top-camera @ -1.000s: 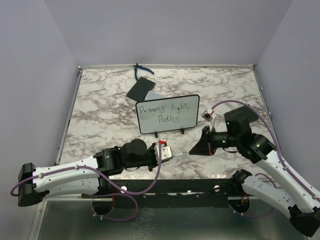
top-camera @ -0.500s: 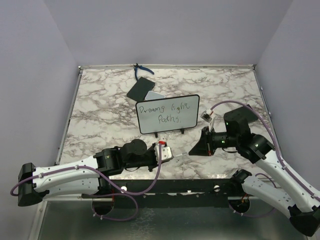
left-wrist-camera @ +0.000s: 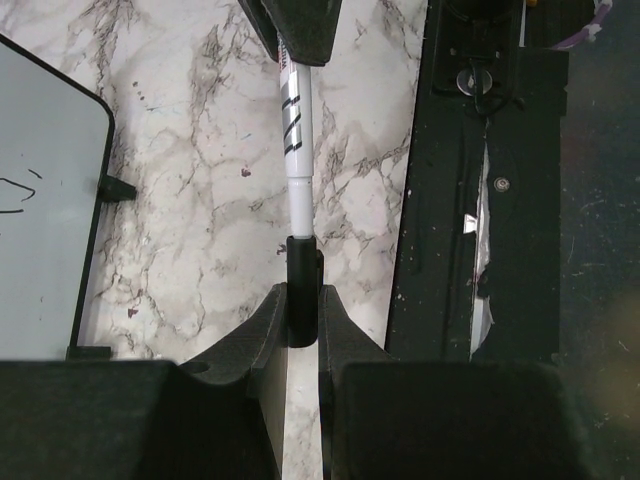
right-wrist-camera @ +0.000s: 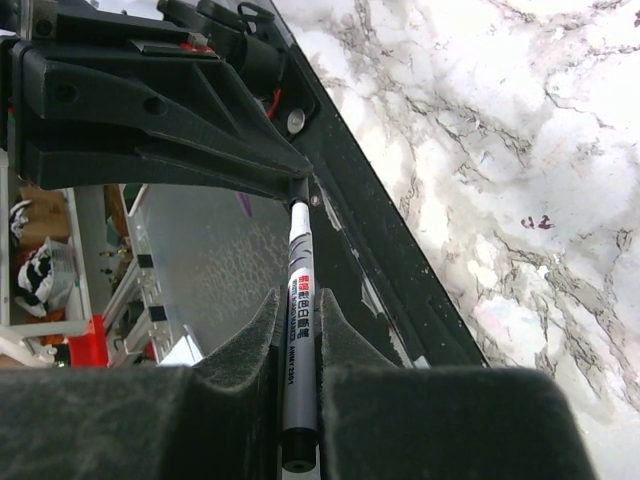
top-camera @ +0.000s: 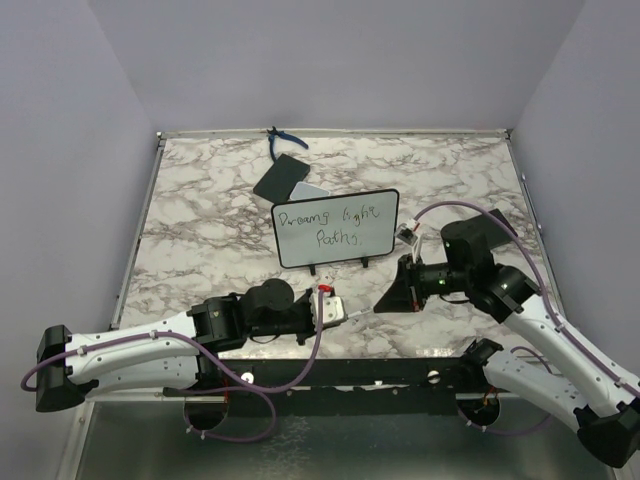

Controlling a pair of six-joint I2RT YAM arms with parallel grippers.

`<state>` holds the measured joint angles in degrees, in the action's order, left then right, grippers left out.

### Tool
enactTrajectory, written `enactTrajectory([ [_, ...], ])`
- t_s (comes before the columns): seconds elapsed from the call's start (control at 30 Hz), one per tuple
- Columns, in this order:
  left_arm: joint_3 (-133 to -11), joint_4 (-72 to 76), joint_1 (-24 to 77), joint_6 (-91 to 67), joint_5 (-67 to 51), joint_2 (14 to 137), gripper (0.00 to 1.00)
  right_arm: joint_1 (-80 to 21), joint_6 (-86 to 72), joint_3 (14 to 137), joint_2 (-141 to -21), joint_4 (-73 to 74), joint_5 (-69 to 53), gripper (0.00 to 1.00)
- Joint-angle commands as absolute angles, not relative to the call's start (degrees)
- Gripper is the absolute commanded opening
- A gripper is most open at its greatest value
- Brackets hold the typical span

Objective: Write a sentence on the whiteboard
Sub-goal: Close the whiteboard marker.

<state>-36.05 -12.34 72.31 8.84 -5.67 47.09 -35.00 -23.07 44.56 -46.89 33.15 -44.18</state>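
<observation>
Our left gripper point(top-camera: 343, 310) is clamped on the black end of the marker point(left-wrist-camera: 296, 150), our right gripper point(top-camera: 386, 300) on its white barrel, near the front edge of the table point(top-camera: 200, 205). Behind them the whiteboard point(top-camera: 336, 229) stands upright, bearing the sentence point(top-camera: 300, 217).

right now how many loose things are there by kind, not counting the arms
whiteboard: 1
marker: 1
black slab: 2
grey pad: 1
blue-handled tool: 1
total: 6
</observation>
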Motion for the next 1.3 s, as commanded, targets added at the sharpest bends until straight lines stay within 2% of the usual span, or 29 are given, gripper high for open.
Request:
enactTrajectory([
  [0.0,-37.3,-11.1,72.8,10.2,-7.6,47.1,0.00,-34.8,-22.8,43.1,-47.8,31.1,-47.5,0.01],
  [0.4,-38.4,-5.3,72.9,7.2,-6.2,51.4,0.00,-34.8,-24.5,39.4,-50.1,26.0,-50.6,0.01],
  [0.7,-37.3,2.2,73.0,-1.0,-1.7,53.7,0.00,-35.3,-26.8,35.8,-49.7,21.5,-50.3,0.01],
  [1.07,-36.2,9.1,73.0,-2.7,-0.7,55.1,0.00,-42.4,-29.9,33.3,-52.9,16.1,-46.0,0.01],
  [1.27,-34.2,11.3,73.0,-2.6,-4.4,54.7,0.00,-45.6,-31.8,32.1,-54.5,12.7,-46.1,0.01],
])
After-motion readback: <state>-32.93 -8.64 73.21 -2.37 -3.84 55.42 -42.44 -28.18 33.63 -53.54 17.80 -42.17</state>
